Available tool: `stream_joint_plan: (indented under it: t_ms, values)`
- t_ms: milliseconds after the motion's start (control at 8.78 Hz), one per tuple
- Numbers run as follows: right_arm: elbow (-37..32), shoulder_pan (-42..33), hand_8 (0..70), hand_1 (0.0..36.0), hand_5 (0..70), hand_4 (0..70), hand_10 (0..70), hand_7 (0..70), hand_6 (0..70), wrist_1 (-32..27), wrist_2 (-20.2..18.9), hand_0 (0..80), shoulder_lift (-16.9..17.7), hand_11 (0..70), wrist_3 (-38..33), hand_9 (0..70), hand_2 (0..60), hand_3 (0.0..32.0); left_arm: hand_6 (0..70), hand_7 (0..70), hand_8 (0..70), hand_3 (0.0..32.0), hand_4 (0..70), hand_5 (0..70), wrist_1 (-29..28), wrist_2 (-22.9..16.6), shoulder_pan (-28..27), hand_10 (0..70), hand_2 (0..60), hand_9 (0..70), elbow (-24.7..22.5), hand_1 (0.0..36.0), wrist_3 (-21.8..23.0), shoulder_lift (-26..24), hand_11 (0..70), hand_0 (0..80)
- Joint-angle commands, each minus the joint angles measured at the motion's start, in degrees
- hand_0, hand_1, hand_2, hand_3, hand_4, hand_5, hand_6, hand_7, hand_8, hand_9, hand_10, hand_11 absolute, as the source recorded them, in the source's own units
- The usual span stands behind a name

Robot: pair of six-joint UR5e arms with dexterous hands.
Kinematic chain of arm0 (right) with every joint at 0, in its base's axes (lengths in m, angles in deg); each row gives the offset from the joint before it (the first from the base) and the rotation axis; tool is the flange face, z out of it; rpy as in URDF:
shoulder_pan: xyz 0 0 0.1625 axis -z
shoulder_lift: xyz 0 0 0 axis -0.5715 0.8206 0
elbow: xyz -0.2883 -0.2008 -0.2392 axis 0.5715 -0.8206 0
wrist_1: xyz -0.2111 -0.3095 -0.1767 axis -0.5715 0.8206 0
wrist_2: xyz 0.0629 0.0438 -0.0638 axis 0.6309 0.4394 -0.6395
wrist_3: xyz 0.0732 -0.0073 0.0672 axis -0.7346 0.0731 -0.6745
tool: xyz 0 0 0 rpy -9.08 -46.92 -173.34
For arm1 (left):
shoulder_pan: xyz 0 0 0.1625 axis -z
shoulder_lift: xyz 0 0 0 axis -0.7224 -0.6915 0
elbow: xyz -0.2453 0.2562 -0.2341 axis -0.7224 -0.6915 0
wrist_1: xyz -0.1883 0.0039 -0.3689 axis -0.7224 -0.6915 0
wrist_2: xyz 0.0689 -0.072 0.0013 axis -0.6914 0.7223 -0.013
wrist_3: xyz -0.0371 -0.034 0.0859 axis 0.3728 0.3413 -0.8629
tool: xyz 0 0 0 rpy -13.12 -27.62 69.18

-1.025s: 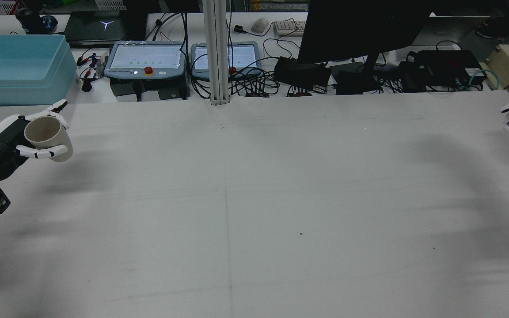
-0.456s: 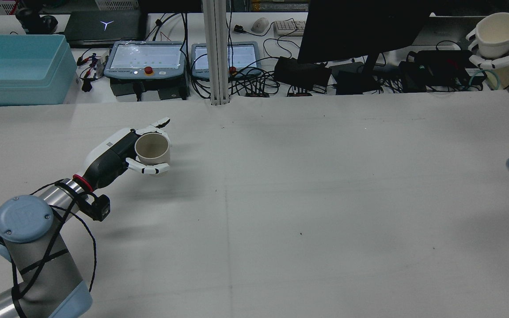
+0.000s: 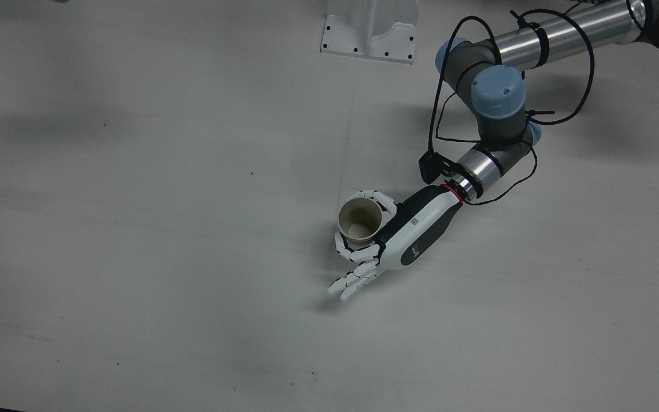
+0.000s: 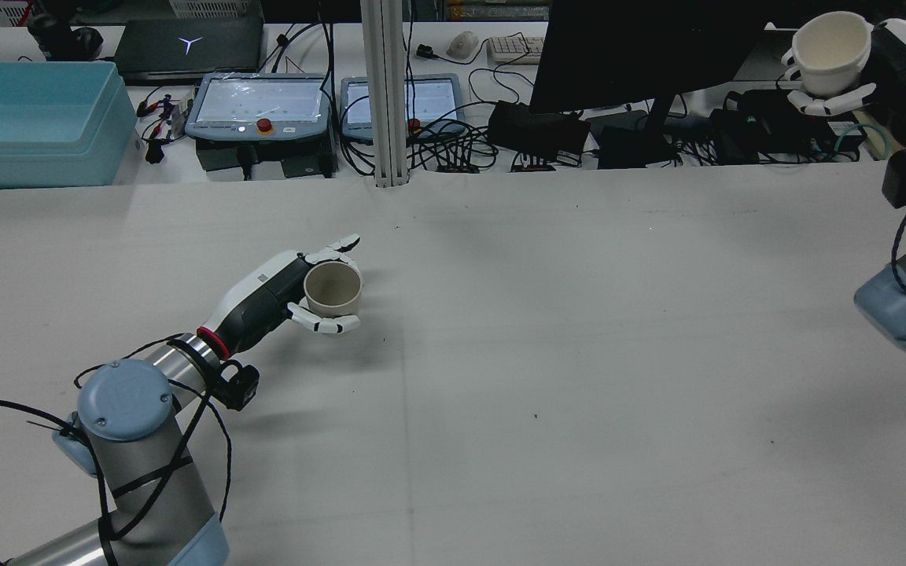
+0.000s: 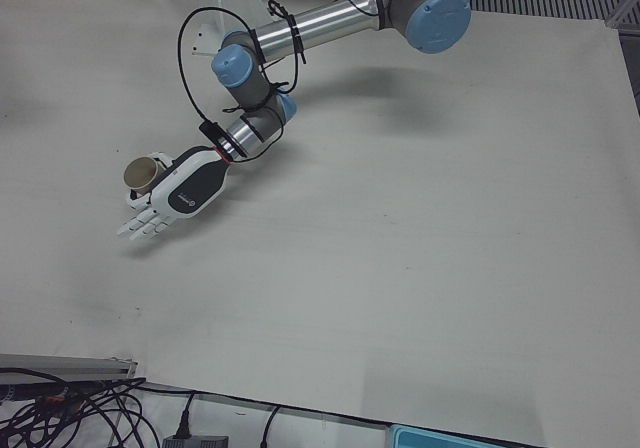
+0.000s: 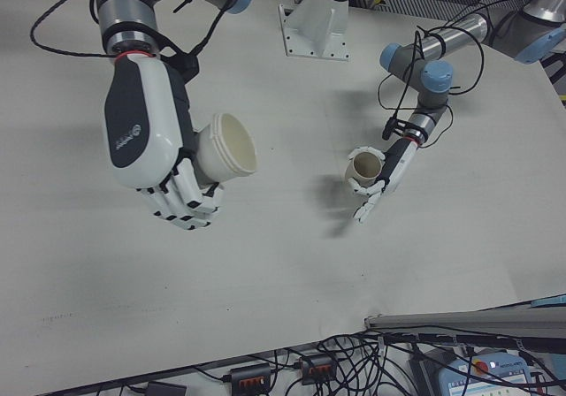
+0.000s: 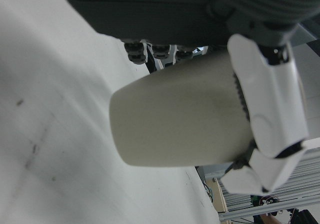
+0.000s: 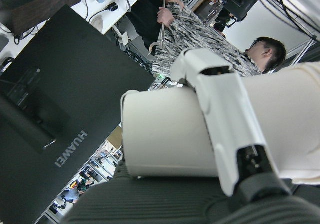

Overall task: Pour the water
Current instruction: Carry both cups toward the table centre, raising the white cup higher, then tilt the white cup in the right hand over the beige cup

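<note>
Beige cup [image 4: 333,288] is sitting upright in the left hand [image 4: 288,295], at about nine o'clock of the white table [image 4: 579,354]; some fingers are wrapping around its wall while others are pointing straight out. At about two o'clock, high above the table's far edge, the right hand [image 4: 854,75] is closing its fingers around a cream cup [image 4: 830,43], which is tilted.

Whether either cup [image 4: 333,288] holds water cannot be told; the front view misses the right hand [image 6: 168,162].
</note>
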State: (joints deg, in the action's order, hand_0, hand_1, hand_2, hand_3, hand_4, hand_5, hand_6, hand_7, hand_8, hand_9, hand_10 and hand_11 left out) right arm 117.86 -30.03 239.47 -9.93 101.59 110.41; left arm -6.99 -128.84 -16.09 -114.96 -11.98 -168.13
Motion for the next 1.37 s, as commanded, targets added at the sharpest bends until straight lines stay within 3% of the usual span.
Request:
stream_joint_plan:
  t_ms: [0,228,342,684,911,1253]
  values:
    - [0.2,10.9,27.2,36.0,70.0,13.8,27.6,50.2,32.3,4.7,8.0,80.0,-6.9,44.9,9.6,39.6,43.2,0.0,7.9,8.4,3.5,0.0,34.3,50.0,-1.2,0.6,-0.4,4.2,60.0,4.7,4.6,30.7,-2.7,-5.7,7.9,46.7]
    - [-0.3,18.8,27.0,36.0,70.0,15.3,28.3,52.6,33.4,4.7,14.9,80.0,-8.9,45.7,17.4,39.4,49.3,0.0,8.4,9.1,3.7,0.0,34.8,50.8,-1.2,1.6,-0.4,4.2,60.0,5.0,5.2,31.1,-3.4,-7.9,7.8,46.8]
    - [-2.3,21.1,26.8,36.0,70.0,15.4,29.6,52.8,33.5,4.6,16.5,80.0,-9.8,47.4,19.3,39.2,50.9,0.0,8.6,9.3,3.8,0.0,34.9,51.2,-1.1,1.6,-0.4,4.2,60.0,5.2,5.8,31.4,-3.4,-8.7,7.8,46.8]
    - [-7.7,25.6,25.9,36.0,70.0,14.5,31.4,50.3,32.3,4.5,19.9,80.0,-10.4,49.7,20.8,37.8,48.2,0.0,8.9,9.8,4.0,0.0,35.2,51.8,-1.0,1.9,-0.2,4.2,60.0,5.5,5.7,31.7,-3.4,-9.3,7.8,46.8]
    - [-8.9,27.0,26.0,36.0,70.0,13.6,32.2,48.6,31.6,4.2,20.2,80.0,-10.6,50.7,21.5,37.8,45.5,0.0,9.0,9.9,3.8,0.0,35.4,52.0,-0.9,2.4,-0.2,4.1,60.0,5.3,5.7,31.9,-3.4,-9.6,7.7,46.9]
    - [3.0,23.3,24.8,36.0,70.0,12.2,32.4,44.4,29.3,4.2,20.2,80.0,-8.0,50.9,19.5,35.9,39.2,0.0,8.9,9.7,3.9,0.0,35.1,51.1,-0.9,2.3,0.4,4.2,60.0,5.6,5.7,31.3,-2.8,-8.8,7.9,46.7]
